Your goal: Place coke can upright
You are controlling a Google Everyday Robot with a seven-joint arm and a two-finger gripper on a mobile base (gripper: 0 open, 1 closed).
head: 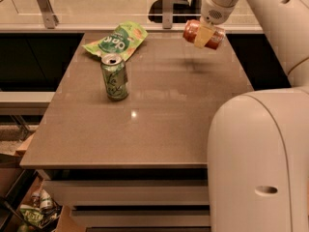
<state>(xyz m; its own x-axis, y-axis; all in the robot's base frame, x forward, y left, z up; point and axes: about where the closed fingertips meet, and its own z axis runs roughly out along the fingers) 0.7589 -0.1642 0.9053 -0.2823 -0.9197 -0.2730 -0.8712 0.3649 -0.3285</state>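
The coke can [195, 31], red-orange, lies on its side in the air above the far right part of the brown table [159, 115]. My gripper [204, 34] comes down from the white arm at the top right and is shut on the can; one pale finger [203, 35] crosses its middle. The can's shadow falls on the tabletop just below it.
A green drink can [115, 77] stands upright at the table's left middle. A green snack bag [117, 39] lies behind it at the far left. My white arm body [260, 163] fills the lower right. A counter with metal posts runs behind the table.
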